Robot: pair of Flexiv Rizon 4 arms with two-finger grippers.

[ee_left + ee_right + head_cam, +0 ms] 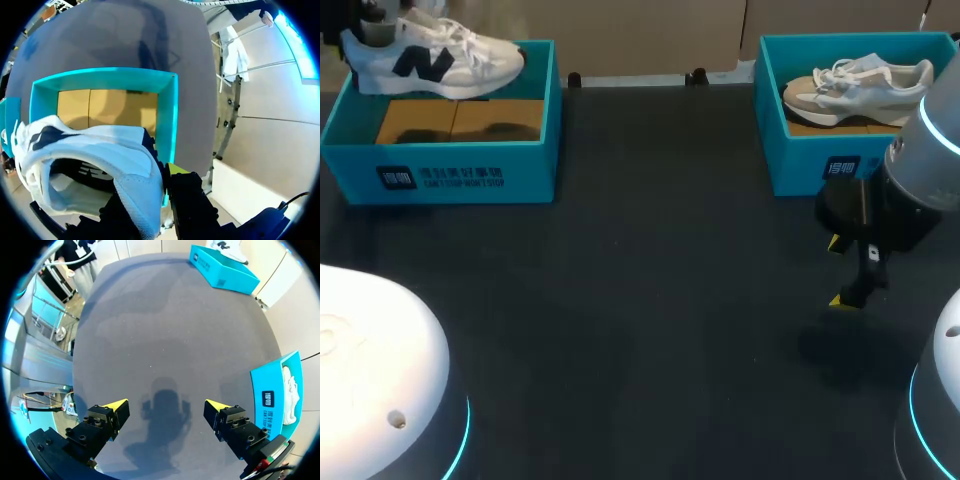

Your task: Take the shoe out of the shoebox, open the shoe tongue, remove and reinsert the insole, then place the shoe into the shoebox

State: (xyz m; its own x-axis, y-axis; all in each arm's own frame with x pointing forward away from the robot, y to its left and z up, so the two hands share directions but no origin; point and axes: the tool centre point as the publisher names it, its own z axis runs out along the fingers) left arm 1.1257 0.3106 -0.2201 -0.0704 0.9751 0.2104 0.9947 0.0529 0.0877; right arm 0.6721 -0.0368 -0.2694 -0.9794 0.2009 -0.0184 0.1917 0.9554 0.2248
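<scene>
Hanging over the left box [440, 175], the white shoe [435, 60] with a navy side mark is lifted clear of the brown cardboard floor [460, 120]. The left gripper [370, 25] holds the shoe by its heel, with the fingers clamped on the heel collar. From the left wrist, 1 yellow tip shows beside the collar, and the teal box wall [170, 115] lies beyond. The dark grey table [640, 300] spreads between the 2 boxes. At its far right corner the right box [820, 165] holds a second shoe [860, 88], pale grey and lying on its sole. In front of that box, the right gripper [840, 270] hangs above the table with its fingers spread wide around nothing, and its shadow [165, 415] falls on the surface.
</scene>
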